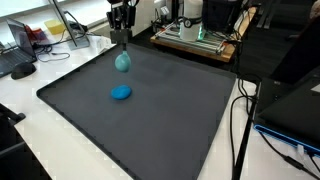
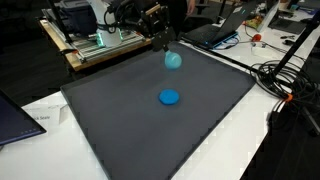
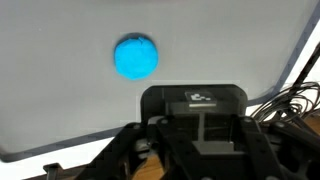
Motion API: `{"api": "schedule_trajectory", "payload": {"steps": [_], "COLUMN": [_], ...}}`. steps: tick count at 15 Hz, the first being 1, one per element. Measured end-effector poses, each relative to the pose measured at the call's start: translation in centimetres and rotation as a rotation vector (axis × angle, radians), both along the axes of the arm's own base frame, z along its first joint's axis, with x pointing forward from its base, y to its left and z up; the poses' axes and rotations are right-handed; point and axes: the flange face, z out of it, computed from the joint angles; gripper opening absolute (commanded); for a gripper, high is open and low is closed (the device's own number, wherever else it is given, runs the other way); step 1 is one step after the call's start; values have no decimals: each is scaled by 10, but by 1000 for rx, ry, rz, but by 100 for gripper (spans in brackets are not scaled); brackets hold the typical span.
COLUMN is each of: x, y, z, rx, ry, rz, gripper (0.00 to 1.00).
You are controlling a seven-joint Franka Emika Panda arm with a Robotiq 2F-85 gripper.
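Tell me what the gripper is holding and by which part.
A pale teal rounded object, pinched at its top end by the gripper. The blue piece lies untouched.

Arm (image 1: 122,14) aloft, jaws downward, clamped.

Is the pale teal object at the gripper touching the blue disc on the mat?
Apart. In both exterior views, bare dark mat shows between the teal object and the blue disc.

White table (image 1: 55,75), dark mat (image 1: 190,125), blue disc (image 1: 121,93), perhaps a lid
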Motion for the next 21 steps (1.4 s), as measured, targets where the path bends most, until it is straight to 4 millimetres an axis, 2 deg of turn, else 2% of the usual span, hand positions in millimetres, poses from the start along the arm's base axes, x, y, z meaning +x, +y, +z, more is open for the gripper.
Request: {"api": "schedule_trajectory", "payload": {"steps": [2,7,8,11,14,21], "x": [1,1,1,1,3,16], "y": [-1,-1,-1,-1,-5,-16], "z": [11,12,12,10,-1,-45], "rx": [12,12,12,8,-11,-73], "ry": [0,0,0,1,16,42], "rz": [9,11,11,11,15,4], "gripper": [47,47,22,22,22,22]}}
